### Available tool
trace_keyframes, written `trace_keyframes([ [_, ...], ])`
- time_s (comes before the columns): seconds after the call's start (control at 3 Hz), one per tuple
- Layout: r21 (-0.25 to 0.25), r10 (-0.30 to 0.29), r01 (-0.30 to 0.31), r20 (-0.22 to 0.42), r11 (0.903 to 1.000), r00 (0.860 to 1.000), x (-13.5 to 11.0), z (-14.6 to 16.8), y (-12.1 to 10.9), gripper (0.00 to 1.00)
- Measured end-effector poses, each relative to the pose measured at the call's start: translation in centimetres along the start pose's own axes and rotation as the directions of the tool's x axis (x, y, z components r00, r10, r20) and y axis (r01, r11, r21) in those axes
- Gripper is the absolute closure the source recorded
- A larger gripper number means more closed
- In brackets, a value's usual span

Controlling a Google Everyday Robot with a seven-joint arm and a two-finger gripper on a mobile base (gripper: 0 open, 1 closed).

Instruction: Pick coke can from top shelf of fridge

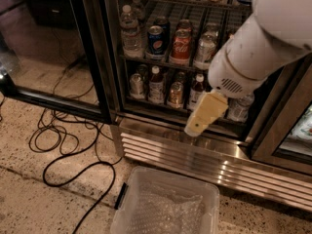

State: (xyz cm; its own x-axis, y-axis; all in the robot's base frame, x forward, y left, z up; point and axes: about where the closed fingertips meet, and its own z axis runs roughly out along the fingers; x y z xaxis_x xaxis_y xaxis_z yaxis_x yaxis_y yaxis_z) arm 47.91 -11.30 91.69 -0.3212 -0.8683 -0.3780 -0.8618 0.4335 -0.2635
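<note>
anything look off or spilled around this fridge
Nothing spilled or toppled. Only a loose black cable sprawls across the speckled floor beside the stainless-steel fridge. The cream pincer hangs before its lower rack.

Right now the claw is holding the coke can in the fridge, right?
No. The camera view shows the claw hanging lower down, apart from the coke can, which stands in the fridge beside the blue can.

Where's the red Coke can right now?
In the camera view, the coke can sits upper centre inside the fridge, on a wire rack between the blue Pepsi can and a silver drink; the tool hangs lower right of it.
</note>
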Motion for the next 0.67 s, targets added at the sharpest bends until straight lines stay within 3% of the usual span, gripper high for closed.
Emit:
trace_keyframes([
  [0.33, 0.080, 0.120, -0.120, 0.009, 0.9896, 0.993, -2.14, 2.74, -1.03, 0.00],
  [0.67, 0.075, 0.161, -0.162, 0.021, 0.9840, 0.987, -2.30, 2.78, -0.78, 0.00],
])
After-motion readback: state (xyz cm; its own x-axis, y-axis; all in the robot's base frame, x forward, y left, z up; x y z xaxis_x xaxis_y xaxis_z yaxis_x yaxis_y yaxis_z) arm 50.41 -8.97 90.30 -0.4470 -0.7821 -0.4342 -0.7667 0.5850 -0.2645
